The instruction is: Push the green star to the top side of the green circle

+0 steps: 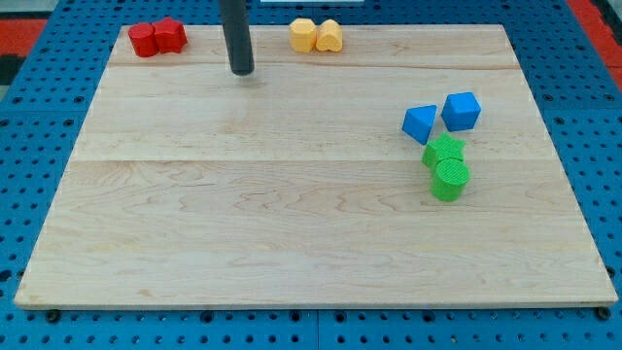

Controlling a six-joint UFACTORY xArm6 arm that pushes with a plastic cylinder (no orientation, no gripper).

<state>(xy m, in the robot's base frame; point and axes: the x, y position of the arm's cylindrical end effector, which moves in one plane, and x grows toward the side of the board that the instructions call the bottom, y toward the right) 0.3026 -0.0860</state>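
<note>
Plainly light and slippery, the green star touches the green circle; our tip, holding nothing, stands well apart.

No text, label, brand, number or sign can be read anywhere in this view. The wooden bench shows only plain grain and the seams between its planks. The blocks, namely the green star, the green circle, the two blue blocks, the two red blocks and the two yellow blocks, have bare coloured faces with no markings. The dark rod ending in my tip is plain as well. The blue perforated surface around the bench carries holes only; at this picture size, any very fine print there would probably be too small to make out.
</note>
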